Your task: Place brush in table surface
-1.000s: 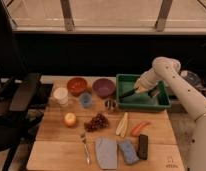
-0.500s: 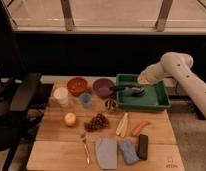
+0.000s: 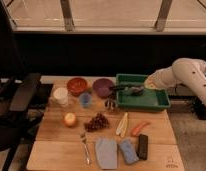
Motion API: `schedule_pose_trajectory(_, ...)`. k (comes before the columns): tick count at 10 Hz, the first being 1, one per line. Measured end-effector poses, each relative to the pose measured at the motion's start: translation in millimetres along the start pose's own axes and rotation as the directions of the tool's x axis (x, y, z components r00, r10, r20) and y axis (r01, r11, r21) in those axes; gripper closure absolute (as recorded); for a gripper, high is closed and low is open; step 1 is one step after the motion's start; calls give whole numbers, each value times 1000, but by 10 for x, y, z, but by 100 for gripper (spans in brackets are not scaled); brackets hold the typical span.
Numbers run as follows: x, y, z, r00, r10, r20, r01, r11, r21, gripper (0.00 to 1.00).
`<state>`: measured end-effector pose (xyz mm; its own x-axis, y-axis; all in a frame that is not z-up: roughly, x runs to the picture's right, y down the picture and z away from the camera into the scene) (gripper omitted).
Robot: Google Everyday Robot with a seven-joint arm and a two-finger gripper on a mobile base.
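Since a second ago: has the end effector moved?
Yes. The end effector moved up from the middle of the green bin, away from the brush.

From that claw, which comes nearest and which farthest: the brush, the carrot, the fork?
The claw is above the green bin.
1. Brush: in the bin, right beside the claw.
2. Carrot: on the table, in front of the bin.
3. Fork: near the table's front edge, further left.
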<state>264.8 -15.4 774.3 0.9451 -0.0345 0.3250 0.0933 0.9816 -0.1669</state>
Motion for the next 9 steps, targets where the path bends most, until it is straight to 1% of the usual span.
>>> schedule_pose_trajectory(1,-16,-7,14,1000,-2,2,2,1000,-1,72)
schedule_pose_trajectory(7,3,-6,14,1000,-1,-1,1,1000,-3,71)
schedule_pose_trajectory(8,0,-18,54,1000,-12,2,12,1000,-13,71)
schedule_pose_trajectory(9,-42,-43,178,1000,-29,14,29,999,-29,71)
